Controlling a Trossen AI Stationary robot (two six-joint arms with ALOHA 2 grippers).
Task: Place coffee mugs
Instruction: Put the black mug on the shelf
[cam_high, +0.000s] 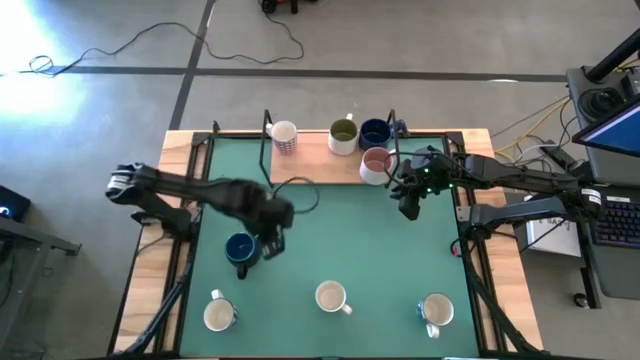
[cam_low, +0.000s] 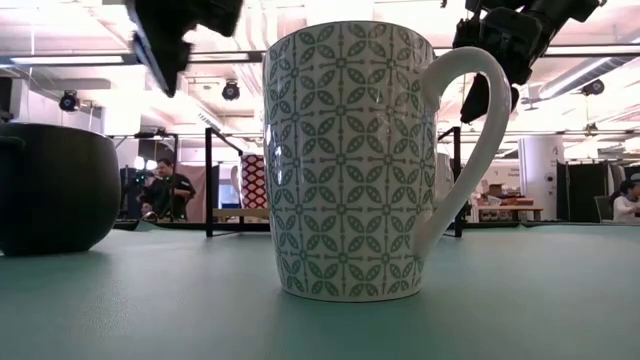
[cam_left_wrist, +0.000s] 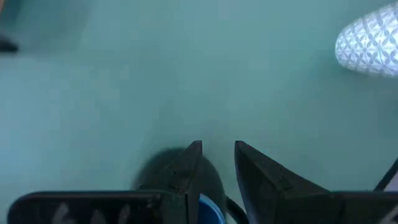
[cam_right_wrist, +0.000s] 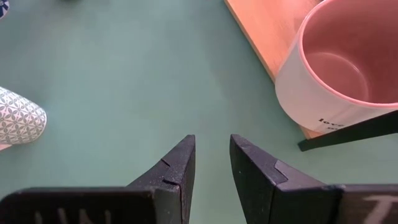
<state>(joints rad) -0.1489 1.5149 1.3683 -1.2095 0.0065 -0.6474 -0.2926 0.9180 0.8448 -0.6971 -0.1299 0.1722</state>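
Low view hid the dark blue ceramic mug's (cam_high: 239, 247) rim; left wrist view showed left claw (cam_left_wrist: 214, 163) above it. Right claw (cam_right_wrist: 211, 162) hung slightly parted, empty, nr pink-lined white mug (cam_right_wrist: 341, 65).

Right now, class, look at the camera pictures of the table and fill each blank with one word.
1. The wooden board at the table's far edge holds ____ mugs.
2. Under the left gripper sits a dark mug, coloured ____.
3. The nearest mug to the right gripper is ____ inside.
4. The white mugs along the green mat's near edge number ____.

Missing words: four; blue; pink; three.
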